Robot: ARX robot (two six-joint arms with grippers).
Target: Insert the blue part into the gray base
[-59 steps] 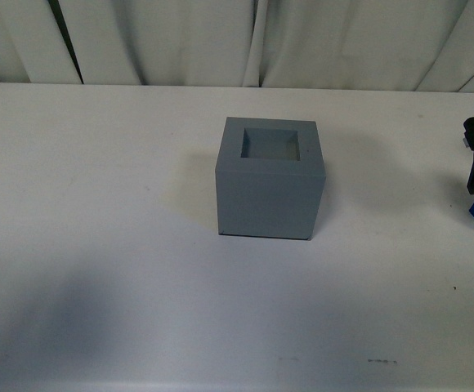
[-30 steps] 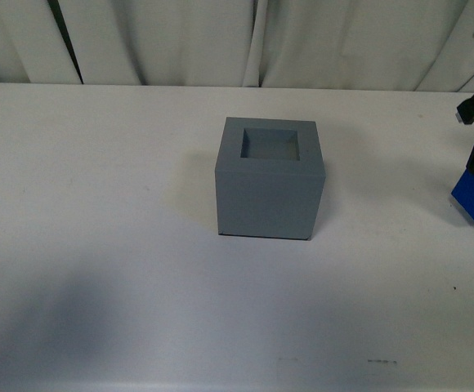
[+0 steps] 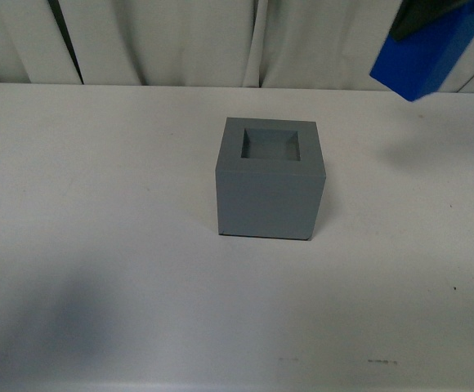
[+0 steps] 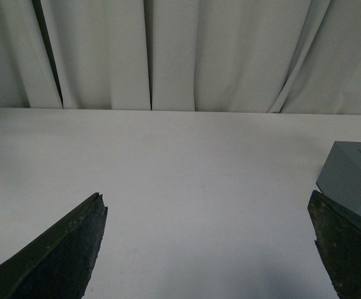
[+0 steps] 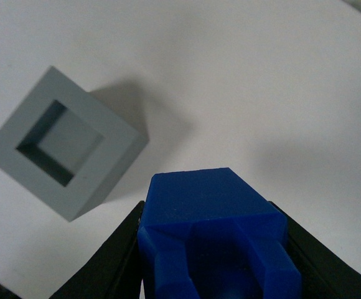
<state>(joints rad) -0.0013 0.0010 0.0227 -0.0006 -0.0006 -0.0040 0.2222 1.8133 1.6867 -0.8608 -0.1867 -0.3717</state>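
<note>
On the smooth white table (image 3: 98, 269) stands the gray base (image 3: 270, 175), a matte blue-gray cube with an open square socket sunk in its top face. The left gripper (image 4: 202, 249) hangs near the base, its dark, rough-edged fingers (image 4: 56, 258) spread wide apart on nothing. Up and to the right of the base, the blue part (image 3: 433, 53), a matte bright blue square-sided block, hangs tilted in the air, clamped between the black fingers (image 5: 115, 261) of the right gripper (image 5: 215, 249), and pleated white curtains (image 3: 180, 41) hang behind the base.
</note>
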